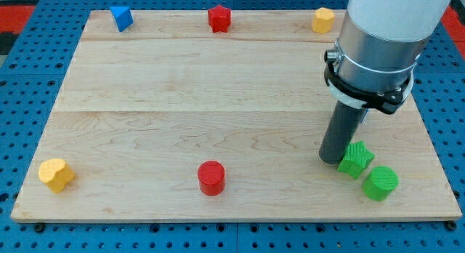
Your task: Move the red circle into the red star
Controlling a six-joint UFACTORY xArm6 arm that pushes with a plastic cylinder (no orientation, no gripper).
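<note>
The red circle (211, 177) is a short red cylinder near the view's bottom, a little left of centre. The red star (219, 18) sits at the view's top edge of the board, almost straight above the circle and far from it. My tip (330, 159) is the lower end of the dark rod at the view's right. It rests far to the right of the red circle and just left of the green star (356, 159), touching or nearly touching it.
A green circle (380, 183) lies just right of and below the green star. A blue block (121, 18) is at top left, a yellow block (323, 20) at top right, and a yellow heart (56, 174) at bottom left. The arm's wide body (381, 42) hides the board's upper right.
</note>
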